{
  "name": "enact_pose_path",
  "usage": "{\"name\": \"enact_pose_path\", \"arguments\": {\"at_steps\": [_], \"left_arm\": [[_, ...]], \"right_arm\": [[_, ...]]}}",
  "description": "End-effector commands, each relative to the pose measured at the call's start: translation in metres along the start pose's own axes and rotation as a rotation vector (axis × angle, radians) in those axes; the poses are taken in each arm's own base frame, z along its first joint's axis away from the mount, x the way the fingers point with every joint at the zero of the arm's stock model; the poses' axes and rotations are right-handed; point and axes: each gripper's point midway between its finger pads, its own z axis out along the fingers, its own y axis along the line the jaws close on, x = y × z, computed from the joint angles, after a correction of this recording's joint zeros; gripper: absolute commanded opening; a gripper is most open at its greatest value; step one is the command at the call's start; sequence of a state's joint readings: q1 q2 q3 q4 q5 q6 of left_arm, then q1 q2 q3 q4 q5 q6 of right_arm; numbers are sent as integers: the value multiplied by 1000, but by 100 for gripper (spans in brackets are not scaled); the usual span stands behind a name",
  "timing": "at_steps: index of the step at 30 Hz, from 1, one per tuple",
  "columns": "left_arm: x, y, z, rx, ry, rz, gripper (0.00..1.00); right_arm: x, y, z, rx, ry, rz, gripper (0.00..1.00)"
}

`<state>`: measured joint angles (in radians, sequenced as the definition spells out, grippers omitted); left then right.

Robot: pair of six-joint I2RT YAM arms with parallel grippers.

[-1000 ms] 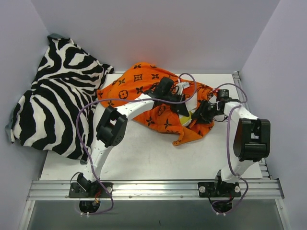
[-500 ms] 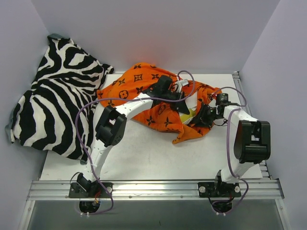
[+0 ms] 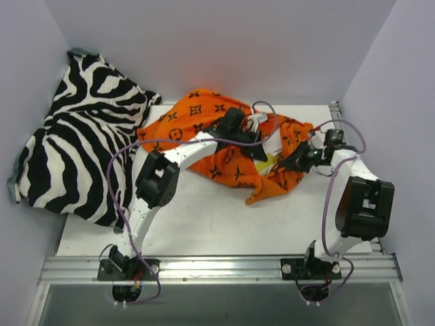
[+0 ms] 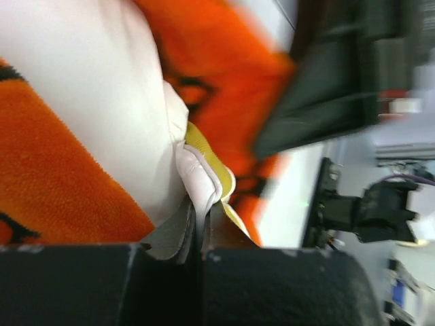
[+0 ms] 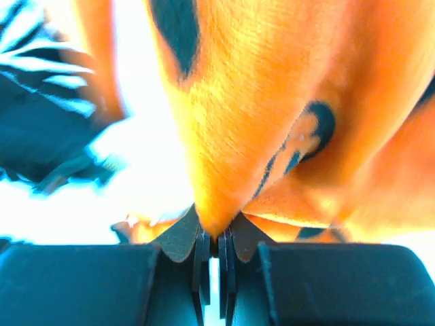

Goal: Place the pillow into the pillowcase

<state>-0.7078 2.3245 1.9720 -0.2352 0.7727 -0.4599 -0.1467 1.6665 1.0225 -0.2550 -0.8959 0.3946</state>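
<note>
Your right arm (image 3: 363, 204) has swung outward toward the right edge of the table (image 3: 204, 224) within the last second. The right gripper (image 5: 216, 234), partly spread a moment ago, is now pressed together on a fold of the pillowcase (image 3: 197, 125). The left gripper (image 4: 197, 219) has not changed: its jaws stay clamped on a corner of the pillow (image 4: 102, 81). In my judgement this gives you a hold on both pieces, so the case can be drawn over the cushion while the left arm keeps it in place. The pillow looks mostly wrapped already. Only its gripped corner shows between orange folds, at the middle-right of the table.

Materials, from largest down:
- **Table:** a flat, smooth white board.
- **Zebra-striped cloth (image 3: 75, 149):** black and white, heaped over the table's left rear corner, well apart from both grippers.
- **Pillowcase:** bright orange with dark brown flower and star motifs. Close up it has a short, fuzzy nap, and it lies rumpled in loose folds across the rear of the table.
- **Pillow:** soft, plain white and smooth, bulging where it shows.
- **Yellow fabric (image 4: 204, 146):** a broad patch at the pillow's gripped corner, curling just above the left jaws
</note>
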Motion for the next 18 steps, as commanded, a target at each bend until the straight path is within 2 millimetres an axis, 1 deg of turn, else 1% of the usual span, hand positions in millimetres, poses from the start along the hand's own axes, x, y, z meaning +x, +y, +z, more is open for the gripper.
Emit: {"name": "enact_pose_path", "arguments": {"at_steps": [1, 2, 3, 4, 5, 6, 7, 8, 9, 10, 11, 12, 13, 14, 15, 16, 17, 18], "left_arm": [[-36, 3, -9, -154, -82, 178, 0], [-32, 6, -2, -185, -69, 199, 0], [-24, 19, 5, -223, -49, 195, 0], [-21, 25, 10, -248, -49, 200, 0], [-20, 35, 13, -300, -59, 199, 0], [-9, 42, 26, -324, -42, 196, 0], [-8, 41, 33, -328, -43, 208, 0], [-4, 46, 39, -345, -36, 214, 0], [5, 54, 47, -352, -14, 210, 0], [10, 50, 53, -333, -1, 210, 0], [9, 42, 55, -293, 2, 202, 15], [10, 25, 55, -205, 16, 190, 33], [4, 14, 46, -132, 9, 176, 45], [18, 13, 42, -94, 35, 112, 62], [-4, -26, 20, 10, -12, 159, 68], [-11, -32, 2, 43, -34, 140, 75], [-17, -45, -13, 81, -52, 159, 97], [-22, -65, -37, 113, -74, 189, 97]], "right_arm": [[22, 71, -70, -274, -27, -135, 0], [28, 78, -81, -303, -32, -146, 0], [35, 91, -91, -362, -23, -161, 0], [41, 104, -101, -397, -34, -192, 0], [46, 112, -107, -425, -20, -159, 0], [52, 123, -113, -470, 2, -151, 0], [54, 128, -117, -485, 6, -146, 0], [57, 132, -119, -497, 17, -135, 0], [58, 133, -120, -501, 19, -132, 0], [56, 133, -121, -493, 6, -139, 0], [54, 132, -121, -487, -2, -141, 0], [49, 129, -121, -479, -12, -138, 0], [42, 125, -118, -465, -15, -121, 0], [37, 123, -118, -458, -21, -117, 0], [30, 119, -117, -445, -34, -114, 0], [24, 118, -117, -439, -41, -113, 0], [20, 115, -116, -429, -48, -110, 0], [17, 112, -116, -417, -54, -106, 0]]}}
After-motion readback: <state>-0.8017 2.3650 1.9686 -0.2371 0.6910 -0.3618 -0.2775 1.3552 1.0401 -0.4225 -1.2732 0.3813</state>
